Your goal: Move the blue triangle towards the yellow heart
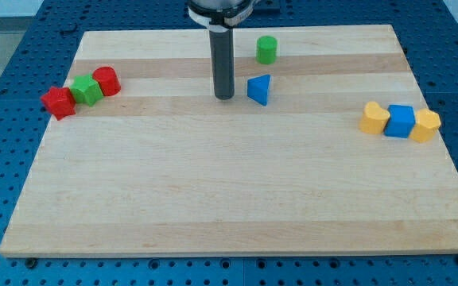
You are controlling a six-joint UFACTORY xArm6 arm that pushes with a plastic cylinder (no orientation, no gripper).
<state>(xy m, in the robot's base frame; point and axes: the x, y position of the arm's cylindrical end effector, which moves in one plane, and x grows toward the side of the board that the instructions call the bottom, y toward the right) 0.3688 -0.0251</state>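
Note:
The blue triangle (259, 89) lies on the wooden board (237, 191) near the view's top centre. My tip (225, 97) stands just to its left, a small gap apart. The yellow heart (374, 117) lies at the view's right, touching a blue cube (401, 121). A second yellow block (425, 125) touches the cube's other side.
A green cylinder (267, 49) stands just above the blue triangle. At the view's left edge a red star-like block (58, 102), a green block (87, 90) and a red cylinder (106, 81) sit in a row, touching.

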